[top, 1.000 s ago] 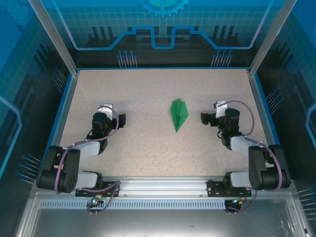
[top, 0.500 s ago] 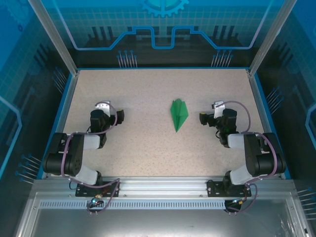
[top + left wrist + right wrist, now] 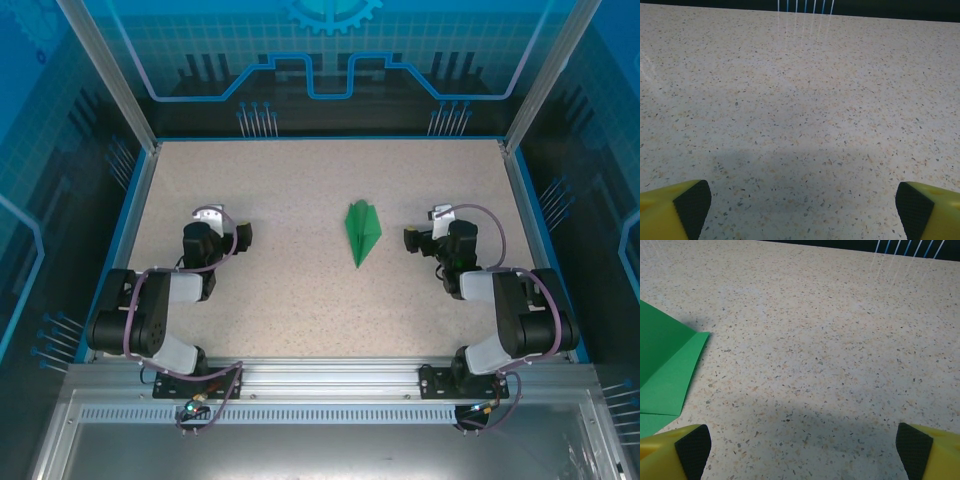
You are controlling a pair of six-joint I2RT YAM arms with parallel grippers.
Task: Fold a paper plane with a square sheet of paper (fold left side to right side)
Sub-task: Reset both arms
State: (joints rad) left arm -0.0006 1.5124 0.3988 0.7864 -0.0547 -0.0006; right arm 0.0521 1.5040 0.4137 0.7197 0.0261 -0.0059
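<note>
Lying unmoved, the paper plane [image 3: 361,231] sits between left fingers [image 3: 675,210] and right fingers [image 3: 920,450], both wide.

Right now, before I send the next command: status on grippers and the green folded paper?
Left gripper open, empty. Right gripper open, empty. Bright green pointed paper plane lies on speckled table between them, touching neither. Nothing in the way.

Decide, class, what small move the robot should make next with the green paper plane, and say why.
Probably none on the paper: just park both arms. The paper plane already lies as a folded pointed dart on the table, and the left gripper and right gripper are open, each apart from it.
</note>
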